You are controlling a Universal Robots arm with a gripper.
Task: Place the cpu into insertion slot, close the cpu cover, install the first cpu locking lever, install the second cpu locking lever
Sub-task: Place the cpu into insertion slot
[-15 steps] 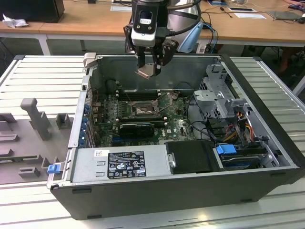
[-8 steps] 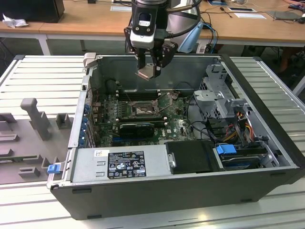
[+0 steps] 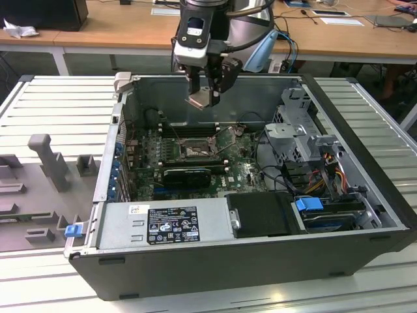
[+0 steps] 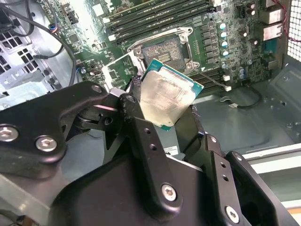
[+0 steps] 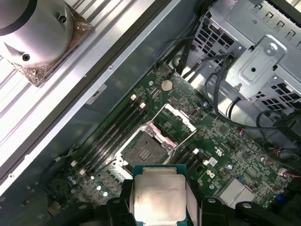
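Gripper [image 4: 162,122] is clamped on the cpu [image 4: 168,99], holding it in the air inside the open computer case [image 3: 260,264], above the motherboard. Socket [image 5: 146,148] is bare and the cpu cover [image 5: 182,115] is flipped open. No step looks done: seating, cover closing and both latching steps remain.
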